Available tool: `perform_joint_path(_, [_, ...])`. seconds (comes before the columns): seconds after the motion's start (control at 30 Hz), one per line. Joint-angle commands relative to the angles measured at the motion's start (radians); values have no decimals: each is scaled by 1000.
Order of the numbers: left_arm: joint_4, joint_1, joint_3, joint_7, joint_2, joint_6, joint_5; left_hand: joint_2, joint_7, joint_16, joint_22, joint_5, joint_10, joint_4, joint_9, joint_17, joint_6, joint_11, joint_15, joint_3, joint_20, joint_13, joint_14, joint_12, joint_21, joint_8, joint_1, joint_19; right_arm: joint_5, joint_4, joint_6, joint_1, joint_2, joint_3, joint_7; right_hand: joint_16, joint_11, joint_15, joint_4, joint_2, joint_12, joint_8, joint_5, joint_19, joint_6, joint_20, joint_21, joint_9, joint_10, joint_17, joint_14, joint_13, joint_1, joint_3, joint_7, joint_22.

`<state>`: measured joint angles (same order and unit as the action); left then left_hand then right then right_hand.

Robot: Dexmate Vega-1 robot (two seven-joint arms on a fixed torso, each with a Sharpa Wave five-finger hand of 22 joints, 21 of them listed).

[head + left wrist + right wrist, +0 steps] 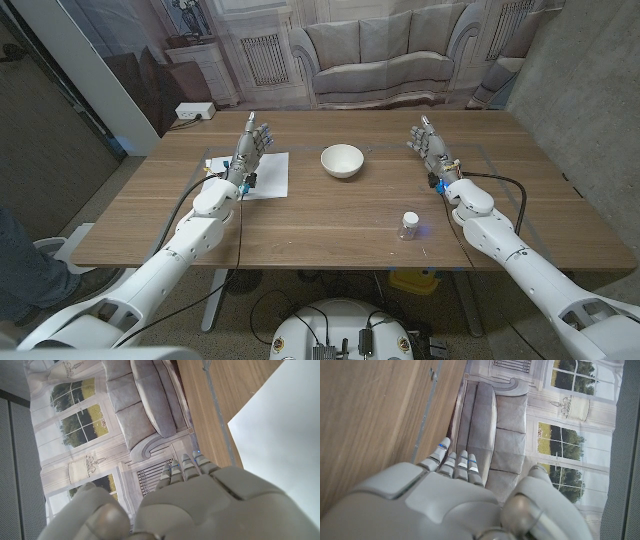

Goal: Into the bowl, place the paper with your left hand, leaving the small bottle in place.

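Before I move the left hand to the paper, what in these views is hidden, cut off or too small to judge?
- Paper: head view, its near left part is covered by the left hand; left wrist view, it runs off the picture's edge.
- Small bottle: head view, too small to tell cap or contents.
- Bowl: head view, looks empty; the inside behind the near rim is hidden.
- Right hand: head view, exact height above the table is unclear.

Wooden table (330,225) with several things on it
Paper (270,175) lies at the left, bowl (342,161) mid-table at the back, small bottle (409,225) stands nearer, right of centre.
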<state>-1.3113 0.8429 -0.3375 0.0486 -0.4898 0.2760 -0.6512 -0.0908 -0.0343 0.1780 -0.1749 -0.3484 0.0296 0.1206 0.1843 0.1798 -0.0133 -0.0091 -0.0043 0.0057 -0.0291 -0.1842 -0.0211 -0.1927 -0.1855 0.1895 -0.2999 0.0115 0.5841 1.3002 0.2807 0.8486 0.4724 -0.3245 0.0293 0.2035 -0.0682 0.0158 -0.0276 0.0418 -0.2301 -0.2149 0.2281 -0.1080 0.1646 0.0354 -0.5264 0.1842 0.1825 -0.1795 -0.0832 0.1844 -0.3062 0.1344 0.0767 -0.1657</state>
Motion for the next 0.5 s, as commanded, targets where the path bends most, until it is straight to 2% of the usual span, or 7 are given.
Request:
perform_joint_path(0.03, [0,0,70,69,62,-45,26,6,-7,10,-3,-8,14,6,3,3,-6,-3,0,2,-61,-4,-3,-8,-7,10,-10,5,-130,-14,-31,26,-103,132,68,6,-3,0,0,0,-6,-6,2,-14,14,56,-3,5,11,-5,-16,4,-5,5,-2,-5])
perform_joint_path(0.27, [12,-12,94,121,79,-85,55,16,-8,11,-3,-10,13,4,3,3,-8,-1,1,5,-59,-4,0,-8,-8,10,-17,4,-205,37,-86,53,-123,166,51,4,-4,2,-1,-2,-6,-5,3,-15,16,54,2,5,12,-6,-16,4,-4,4,-2,-5])
perform_joint_path(0.5, [-12,4,121,118,81,-97,97,28,-8,12,-3,-13,20,1,3,3,-12,1,1,9,-59,-5,5,-11,-9,12,-27,3,-240,61,-100,69,-141,183,44,4,-4,3,-1,-4,-6,-4,3,-15,16,52,5,5,15,-6,-18,4,-3,4,-2,-5])
